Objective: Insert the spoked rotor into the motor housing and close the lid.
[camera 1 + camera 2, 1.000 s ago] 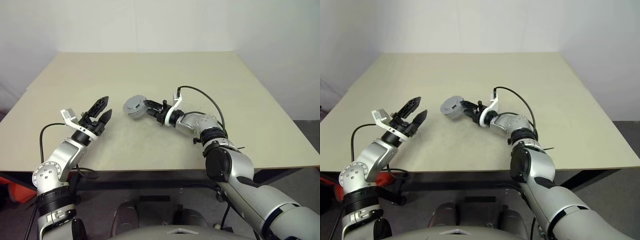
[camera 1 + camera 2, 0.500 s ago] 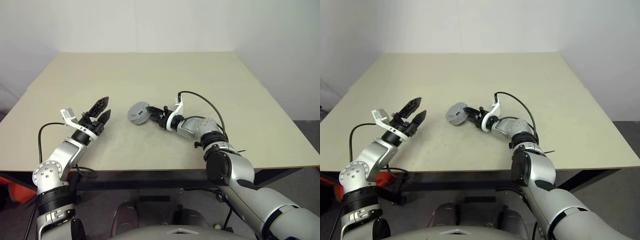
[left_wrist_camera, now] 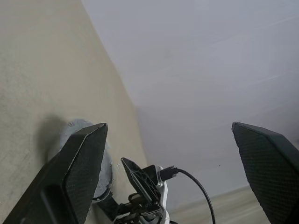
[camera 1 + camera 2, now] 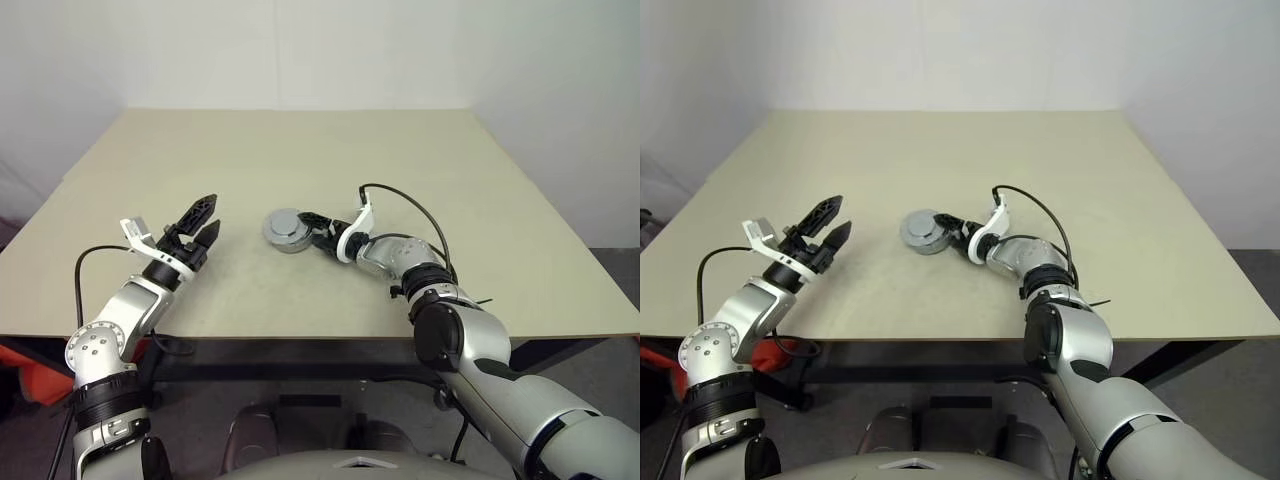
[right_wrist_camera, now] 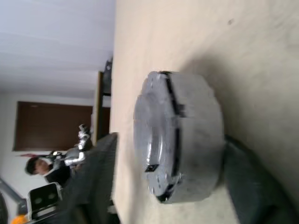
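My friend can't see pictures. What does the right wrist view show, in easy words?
A round grey motor housing with its notched lid on top sits on a beige table. The right gripper is open, with one dark finger on each side of the housing. Far behind, past the table's edge, a person is in the room.

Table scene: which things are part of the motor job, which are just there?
Job:
- motor housing, resting on the table with the lid on top
- right tool, open, a finger on each side of the housing

Just there:
- left tool, open, empty, off to the side
- table
- right arm's cable
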You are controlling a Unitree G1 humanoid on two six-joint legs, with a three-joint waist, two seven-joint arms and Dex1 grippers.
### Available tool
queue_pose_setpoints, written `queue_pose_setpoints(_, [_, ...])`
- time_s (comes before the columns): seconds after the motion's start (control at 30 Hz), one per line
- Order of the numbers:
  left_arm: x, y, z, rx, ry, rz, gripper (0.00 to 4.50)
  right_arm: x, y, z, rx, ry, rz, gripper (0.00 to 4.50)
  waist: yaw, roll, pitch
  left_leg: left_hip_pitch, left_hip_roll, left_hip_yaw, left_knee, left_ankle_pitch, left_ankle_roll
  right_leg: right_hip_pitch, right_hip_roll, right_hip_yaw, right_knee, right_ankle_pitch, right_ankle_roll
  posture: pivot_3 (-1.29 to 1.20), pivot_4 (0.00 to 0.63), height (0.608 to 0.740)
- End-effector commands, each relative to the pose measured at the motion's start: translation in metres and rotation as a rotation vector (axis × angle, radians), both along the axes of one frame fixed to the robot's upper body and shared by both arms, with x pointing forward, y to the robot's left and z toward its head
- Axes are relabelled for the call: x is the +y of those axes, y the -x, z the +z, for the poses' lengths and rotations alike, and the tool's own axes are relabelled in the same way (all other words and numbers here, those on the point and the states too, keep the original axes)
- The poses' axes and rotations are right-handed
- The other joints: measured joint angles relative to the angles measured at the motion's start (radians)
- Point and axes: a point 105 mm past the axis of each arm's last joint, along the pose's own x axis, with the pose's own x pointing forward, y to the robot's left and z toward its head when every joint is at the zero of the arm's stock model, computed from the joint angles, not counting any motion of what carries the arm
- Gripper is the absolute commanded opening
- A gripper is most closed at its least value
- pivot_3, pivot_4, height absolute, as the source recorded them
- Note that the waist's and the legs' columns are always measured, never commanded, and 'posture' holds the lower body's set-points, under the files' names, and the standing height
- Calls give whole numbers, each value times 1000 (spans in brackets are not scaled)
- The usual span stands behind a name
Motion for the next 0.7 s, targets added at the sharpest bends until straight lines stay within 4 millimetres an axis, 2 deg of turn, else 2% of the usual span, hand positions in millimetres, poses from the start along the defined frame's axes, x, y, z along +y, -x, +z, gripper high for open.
queue_pose_setpoints(0.03, [0,-2,12,-49,-9,0,4500,-1,-11,19,-104,24,-25,3857,0,0,0,0,0,0,0,0,0,0,0,0,0,0,0,0,0,740])
queue_pose_setpoints(0.23, [0,-2,12,-49,-13,-2,4500,-5,-21,29,-240,109,-71,3857,1,0,0,-1,0,0,0,0,1,0,0,0,-1,0,0,0,0,740])
queue_pose_setpoints(0.47, [-1,-2,11,-48,-17,-4,4500,-16,-34,49,-507,334,-144,3857,-2,0,0,-1,0,0,0,0,1,0,0,0,0,0,0,0,0,740])
queue_pose_setpoints(0.6, [-4,-3,11,-53,-43,-12,4500,0,-28,69,-778,461,-63,3857,-3,0,0,-1,0,0,0,0,1,0,0,0,-1,0,0,0,0,740])
queue_pose_setpoints(0.7, [-14,-5,7,-58,-195,-20,4500,26,-9,63,-1012,639,111,3857,-4,0,0,-1,0,0,-1,-1,1,0,0,0,-2,0,0,0,0,740])
